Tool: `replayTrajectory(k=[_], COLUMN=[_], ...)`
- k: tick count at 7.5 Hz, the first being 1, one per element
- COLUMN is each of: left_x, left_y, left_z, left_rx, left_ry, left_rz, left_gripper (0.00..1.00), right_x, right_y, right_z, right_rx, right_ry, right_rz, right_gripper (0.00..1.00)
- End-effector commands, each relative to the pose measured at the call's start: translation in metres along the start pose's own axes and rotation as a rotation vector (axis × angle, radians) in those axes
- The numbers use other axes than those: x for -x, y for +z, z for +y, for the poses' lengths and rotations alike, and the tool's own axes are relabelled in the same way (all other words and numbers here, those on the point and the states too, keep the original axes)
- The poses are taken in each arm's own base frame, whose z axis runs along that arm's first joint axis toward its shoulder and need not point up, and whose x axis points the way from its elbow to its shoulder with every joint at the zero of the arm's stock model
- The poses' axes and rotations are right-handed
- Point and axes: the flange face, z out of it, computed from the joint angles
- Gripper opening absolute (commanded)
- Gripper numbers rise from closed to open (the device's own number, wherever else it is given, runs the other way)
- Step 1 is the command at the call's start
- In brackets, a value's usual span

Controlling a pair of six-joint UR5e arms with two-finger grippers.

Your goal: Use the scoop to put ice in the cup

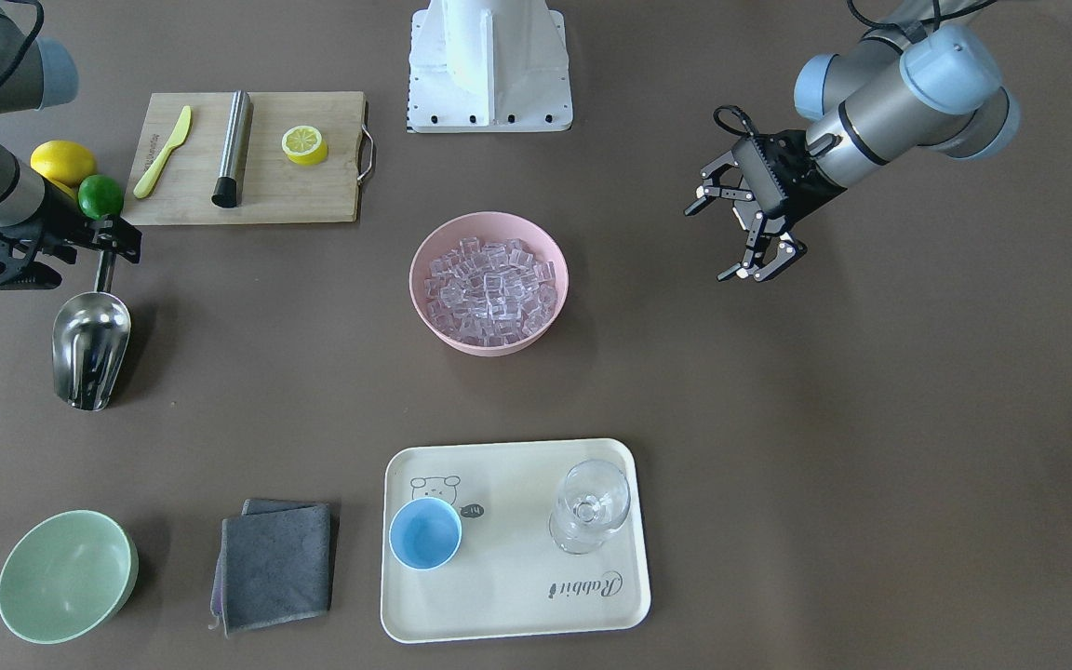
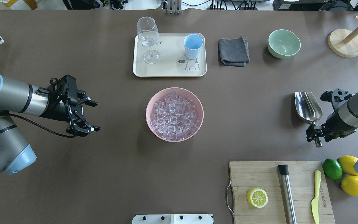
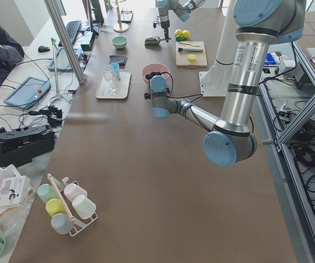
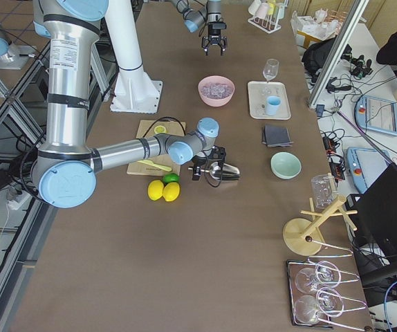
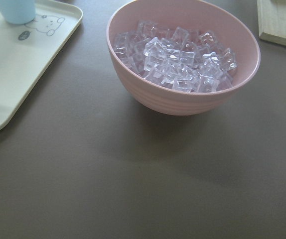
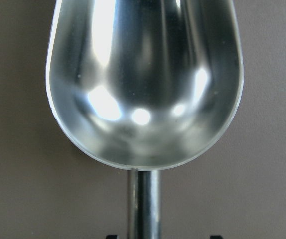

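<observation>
Right pincer point(image 2: 316, 132) is still closing around the rod handle of the steel scoop point(image 2: 308, 105); its trough is empty and facing up, over the counter point(image 2: 104, 174) on the robot's right, well apart from the pink bowl point(image 2: 148, 107) mid-counter that's heaped with ice point(image 2: 175, 115). The light-blue cup point(image 2: 193, 46) is upright on the cream tray point(image 2: 166, 71) beyond the bowl, near a stemmed glass point(image 2: 148, 34). Left pincer point(image 2: 95, 115) hovers left of the bowl, fingers wide apart, gripping nothing.
</observation>
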Motion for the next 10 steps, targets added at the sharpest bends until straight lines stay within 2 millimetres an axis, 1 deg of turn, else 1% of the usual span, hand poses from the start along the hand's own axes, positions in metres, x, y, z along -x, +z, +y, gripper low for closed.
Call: replayTrajectory(k=[1,2,3,4,5,6,7,8,9,10], left_x=[-0.010,-0.019,-0.015,-0.011,-0.011,-0.011,-0.005,-0.001,0.007,0.021], left_y=[0.046,0.054,0.060,0.071,0.071,0.073,0.069,0.076,0.088,0.097], left_z=[0.022,0.001,-0.015,-0.015,-0.018,-0.024,-0.027,-0.026,-0.023,-0.020], left_rx=[-0.126,-0.163,-0.186,-0.172,-0.177,-0.188,-0.195,-0.181,-0.164,-0.147], left_ry=[0.117,0.141,0.139,0.134,0.135,0.147,0.143,0.136,0.140,0.136], left_rz=[0.036,0.036,-0.014,-0.004,-0.004,-0.004,-0.021,-0.017,-0.022,-0.039], left_gripper=[0.98,0.98,0.98,0.98,0.98,0.98,0.98,0.98,0.98,0.98], right_x=[0.000,0.001,0.005,0.014,0.026,0.036,0.035,0.032,0.040,0.048], right_y=[0.000,-0.001,-0.010,-0.031,-0.060,-0.083,-0.108,-0.122,-0.137,-0.147], right_z=[-0.001,-0.001,0.004,0.011,0.014,0.010,0.003,-0.004,-0.001,-0.006], right_rx=[-0.005,-0.006,-0.012,-0.023,-0.041,-0.073,-0.104,-0.135,-0.173,-0.191], right_ry=[-0.001,-0.006,-0.019,-0.023,-0.008,-0.052,-0.139,-0.343,-0.488,-0.601], right_rz=[0.004,0.001,-0.013,-0.026,-0.012,-0.013,-0.007,0.001,0.021,0.063], right_gripper=[0.00,0.00,0.00,0.00,0.00,0.00,0.00,0.00,0.00,0.00])
